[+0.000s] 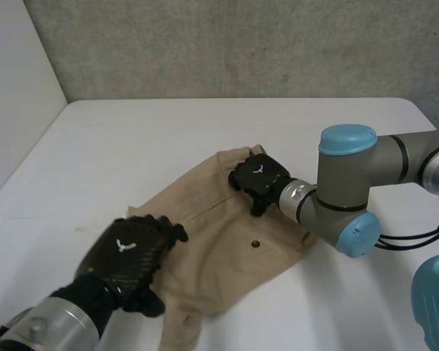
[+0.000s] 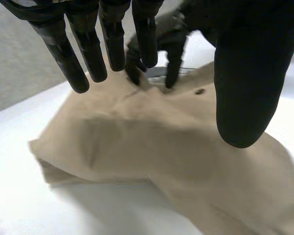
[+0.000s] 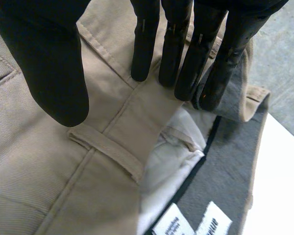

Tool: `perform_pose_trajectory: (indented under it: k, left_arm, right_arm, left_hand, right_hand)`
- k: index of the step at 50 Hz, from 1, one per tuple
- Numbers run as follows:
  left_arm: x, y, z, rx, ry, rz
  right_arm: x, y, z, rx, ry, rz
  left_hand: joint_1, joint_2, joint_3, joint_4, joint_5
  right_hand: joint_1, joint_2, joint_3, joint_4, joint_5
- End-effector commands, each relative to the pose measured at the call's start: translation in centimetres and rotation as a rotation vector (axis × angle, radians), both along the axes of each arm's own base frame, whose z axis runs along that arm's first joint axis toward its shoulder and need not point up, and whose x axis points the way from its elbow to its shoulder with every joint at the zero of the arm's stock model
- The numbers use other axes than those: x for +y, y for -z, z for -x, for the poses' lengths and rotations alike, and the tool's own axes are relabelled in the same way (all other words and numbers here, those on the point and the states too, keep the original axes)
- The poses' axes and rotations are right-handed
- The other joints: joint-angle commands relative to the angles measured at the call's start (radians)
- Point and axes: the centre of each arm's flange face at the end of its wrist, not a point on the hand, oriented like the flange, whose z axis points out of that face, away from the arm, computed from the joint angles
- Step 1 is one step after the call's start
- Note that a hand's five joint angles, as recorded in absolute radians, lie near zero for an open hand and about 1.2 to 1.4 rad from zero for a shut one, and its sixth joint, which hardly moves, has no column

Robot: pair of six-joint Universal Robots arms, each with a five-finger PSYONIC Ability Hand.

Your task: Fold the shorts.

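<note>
Left hand [image 1: 128,256] (lower left) and right hand [image 1: 256,175] (centre, at the waistband [image 3: 137,107]) sit over tan shorts [image 1: 227,241], fingers wide, holding nothing.

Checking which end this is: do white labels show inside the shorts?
Yes: in the right wrist view two white labels show by the grey lining inside the open top of the shorts.

Shorts [image 1: 227,248] lie mid-table [image 1: 168,139], toward my side. My left hand [image 1: 128,256] is over their near-left edge. My right hand [image 1: 257,175] is over the waistband at the far end. A button [image 1: 255,243] sits on the cloth, just nearer me than the right hand. A belt loop [image 3: 105,152] lies under my right palm.
</note>
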Motion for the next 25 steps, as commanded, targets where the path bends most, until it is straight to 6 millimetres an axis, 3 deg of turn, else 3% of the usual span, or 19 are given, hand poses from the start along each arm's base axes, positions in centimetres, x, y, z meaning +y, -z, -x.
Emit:
perform_pose_trajectory:
  k: [1, 11, 15, 17, 20, 22, 23, 25]
  left_arm:
    - [-0.9, -0.9, -0.7, 0.023, -0.047, 0.032]
    - [-1.4, -0.8, -1.2, 0.023, -0.077, 0.031]
    - [-1.6, -0.8, -1.3, 0.021, -0.084, 0.030]
    - [-1.5, -0.8, -1.3, 0.024, -0.084, 0.030]
    - [-1.6, -0.9, -1.2, 0.024, -0.084, 0.034]
    - [-1.6, -1.0, -1.2, 0.027, -0.084, 0.037]
    - [-1.7, -1.1, -1.2, 0.027, -0.085, 0.039]
    - [-1.8, -1.2, -1.2, 0.031, -0.086, 0.044]
  right_arm:
    - [0.3, 1.2, -0.4, 0.008, -0.013, -0.016]
    - [0.6, 1.8, -1.2, -0.004, -0.026, -0.002]
    - [0.5, 1.4, -1.4, -0.016, -0.029, 0.008]
    - [0.5, 0.9, -1.6, -0.026, -0.029, 0.018]
    - [0.8, -2.0, -1.9, -0.089, -0.022, 0.033]
    - [0.8, -2.8, -1.9, -0.110, -0.017, 0.037]
    - [0.9, -5.0, -1.8, -0.173, -0.005, 0.040]
    - [1.0, -6.1, -1.6, -0.202, 0.000, 0.043]
  left_hand:
    - [-0.036, -0.024, -0.027, -0.019, -0.015]
    - [-0.063, -0.051, -0.054, -0.045, -0.042]
    - [-0.080, -0.068, -0.071, -0.063, -0.059]
    - [-0.101, -0.089, -0.092, -0.083, -0.080]
    - [-0.104, -0.092, -0.095, -0.086, -0.083]
    - [-0.104, -0.092, -0.095, -0.086, -0.083]
    - [-0.104, -0.092, -0.095, -0.086, -0.083]
    - [-0.107, -0.095, -0.098, -0.089, -0.086]
  right_hand:
    - [0.216, 0.113, 0.113, 0.113, 0.142]
    - [0.274, 0.172, 0.171, 0.171, 0.201]
    - [0.798, 0.695, 0.695, 0.695, 0.724]
    - [0.799, 0.696, 0.696, 0.696, 0.725]
    - [0.799, 0.696, 0.696, 0.696, 0.725]
    - [0.799, 0.696, 0.696, 0.696, 0.725]
    - [0.799, 0.696, 0.696, 0.696, 0.725]
    - [0.799, 0.696, 0.696, 0.696, 0.725]
